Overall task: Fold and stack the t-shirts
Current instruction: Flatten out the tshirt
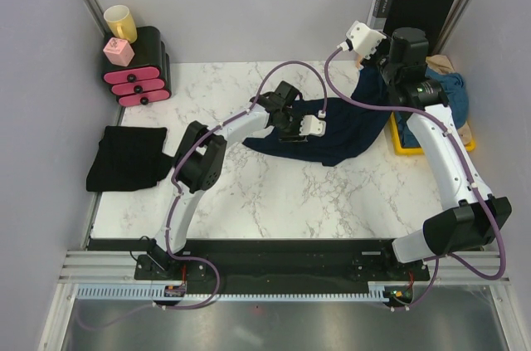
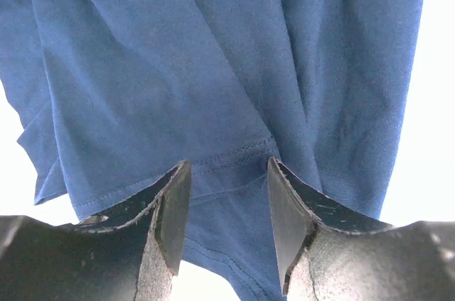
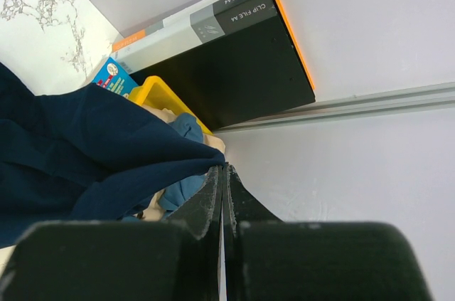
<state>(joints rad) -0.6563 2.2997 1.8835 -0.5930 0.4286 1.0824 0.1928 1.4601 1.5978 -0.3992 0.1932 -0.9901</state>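
A large dark navy t-shirt (image 1: 348, 123) lies partly on the marble table and rises at its far right corner to my right gripper (image 1: 371, 67). In the right wrist view that gripper (image 3: 224, 167) is shut on a pinch of the navy cloth (image 3: 85, 144), held up beside the tray. My left gripper (image 1: 303, 129) hangs over the shirt's left part. Its jaws (image 2: 229, 173) stand apart, with a stitched hem of the navy shirt (image 2: 178, 66) lying between the fingers. A folded black t-shirt (image 1: 124, 158) rests at the table's left edge. Medium-blue (image 1: 452, 90) and beige (image 1: 440, 63) shirts lie in the tray.
The yellow tray (image 1: 406, 145) sits at the right edge, under the right arm. A black orange-edged folder (image 1: 415, 11) leans on the back wall behind it. Pink drawers (image 1: 137, 77) with a yellow cup (image 1: 120, 21) stand at the back left.
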